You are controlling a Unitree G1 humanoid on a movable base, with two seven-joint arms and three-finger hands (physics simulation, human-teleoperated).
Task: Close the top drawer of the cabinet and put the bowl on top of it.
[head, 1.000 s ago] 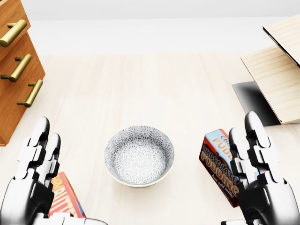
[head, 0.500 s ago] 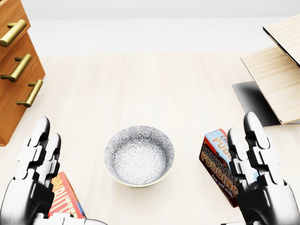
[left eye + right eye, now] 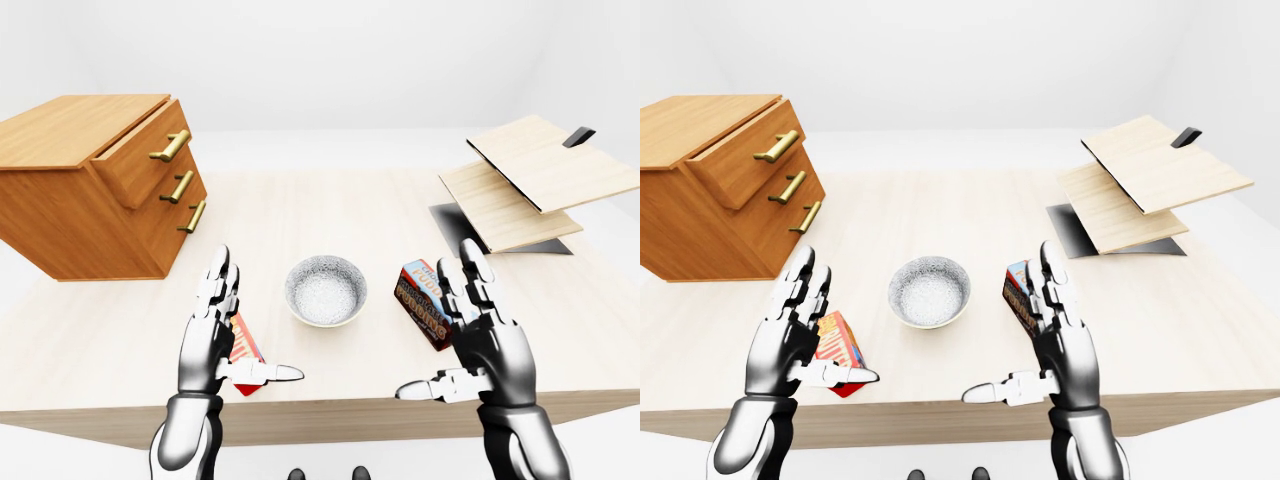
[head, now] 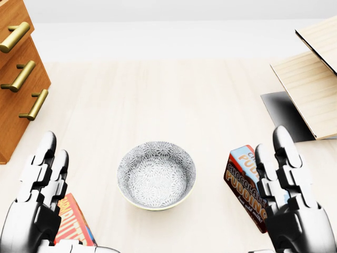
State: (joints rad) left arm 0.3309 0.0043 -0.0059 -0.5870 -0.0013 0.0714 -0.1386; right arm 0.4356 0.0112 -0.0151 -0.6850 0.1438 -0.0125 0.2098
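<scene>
A grey-and-white patterned bowl (image 4: 156, 174) sits upright in the middle of the pale wooden table (image 3: 330, 215). The wooden cabinet (image 3: 90, 190) stands at the left of the left-eye view, and its top drawer (image 3: 150, 160) with a brass handle juts out past the two drawers below. My left hand (image 3: 225, 330) hovers to the left of the bowl, fingers straight and thumb pointing right, open and empty. My right hand (image 3: 465, 340) is raised to the right of the bowl, also open and empty. Neither hand touches the bowl.
A chocolate pudding box (image 4: 245, 184) stands between the bowl and my right hand. A red box (image 4: 73, 221) lies under my left hand. Two tilted light wooden boards (image 3: 530, 175) on a dark base (image 3: 500, 230) occupy the right. The table's near edge (image 3: 330, 415) runs below my hands.
My right hand has drifted very slightly to the left. The bowl, cabinet and left hand have not moved.
</scene>
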